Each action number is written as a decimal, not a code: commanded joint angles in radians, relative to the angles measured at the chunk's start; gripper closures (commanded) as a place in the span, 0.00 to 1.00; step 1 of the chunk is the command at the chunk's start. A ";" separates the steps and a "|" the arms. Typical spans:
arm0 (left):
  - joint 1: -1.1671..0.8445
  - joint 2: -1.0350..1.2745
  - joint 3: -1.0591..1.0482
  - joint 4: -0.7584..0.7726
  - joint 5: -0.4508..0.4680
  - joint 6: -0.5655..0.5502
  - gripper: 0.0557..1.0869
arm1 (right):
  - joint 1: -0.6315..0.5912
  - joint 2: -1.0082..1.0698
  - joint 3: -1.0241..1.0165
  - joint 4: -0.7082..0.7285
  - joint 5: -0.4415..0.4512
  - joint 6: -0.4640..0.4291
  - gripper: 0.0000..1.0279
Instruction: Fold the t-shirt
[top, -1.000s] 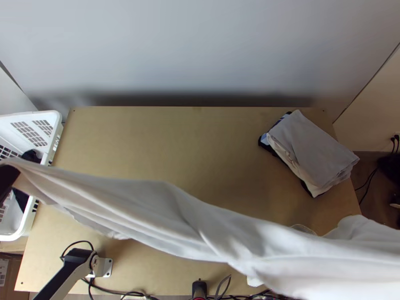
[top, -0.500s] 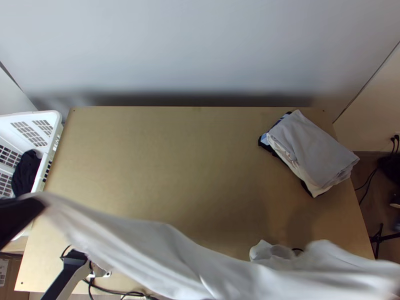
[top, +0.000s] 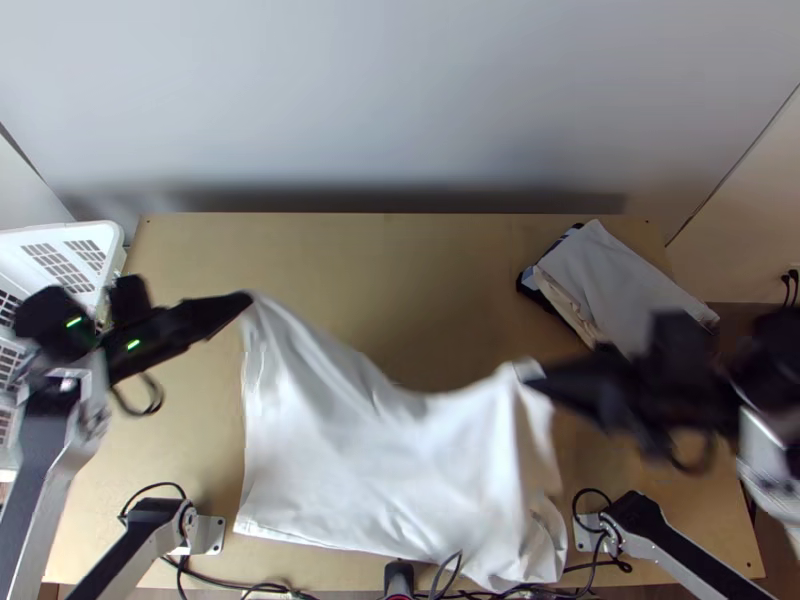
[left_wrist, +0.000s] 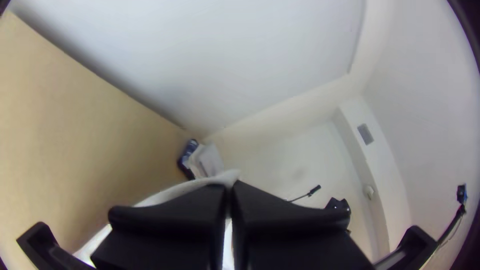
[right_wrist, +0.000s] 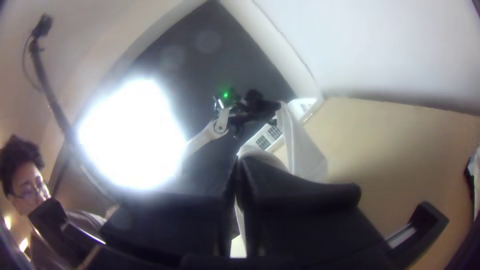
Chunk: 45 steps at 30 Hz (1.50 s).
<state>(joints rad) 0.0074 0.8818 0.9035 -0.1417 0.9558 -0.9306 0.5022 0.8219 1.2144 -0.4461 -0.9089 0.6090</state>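
The light wooden table (top: 350, 260) presents a smooth, tan surface with a straight far edge. Beyond it rises a plain pale wall (top: 400, 90), shadowed along its base; the left wrist view adds a small grey rectangular panel (left_wrist: 365, 134) set in a white surface, and the right wrist view a large, glaring patch of light (right_wrist: 132, 135).

The t-shirt (top: 370, 460), of thin, soft white cloth, is suspended over the near half of the table, between the two grippers. Its upper edge sags in a shallow curve between two raised points, and soft folds run down from each. The lower part extends to the table's near edge, fairly straight at left and crumpled at right; contact with the wood cannot be judged.

The left gripper (top: 245, 302) is clamped on one upper corner, its black, tapered fingers together about the cloth. The right gripper (top: 530, 375) pinches the other raised point, its tips likewise closed on the fabric.

At the table's left side stands a white plastic basket (top: 112, 238) with walls of gridded openings. At the far right lies a stack of folded cloth (top: 620, 280), pale grey on top, cream and dark layers beneath. Thin black cables (top: 235, 584) curve along the near edge.
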 joint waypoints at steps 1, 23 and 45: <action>0.017 0.319 -0.150 0.261 -0.123 0.056 0.97 | -0.251 0.232 -0.187 0.254 -0.068 0.072 0.97; 0.137 1.083 0.414 0.257 -0.443 0.058 0.97 | -0.356 1.297 0.540 0.026 0.512 0.218 0.97; 0.097 0.925 0.468 0.180 -0.447 0.062 0.04 | -0.337 1.200 0.755 -0.181 0.553 0.106 0.04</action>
<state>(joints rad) 0.1364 1.9610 1.4231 0.0692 0.4778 -0.8780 0.1619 2.2024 2.0609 -0.5598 -0.3550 0.7544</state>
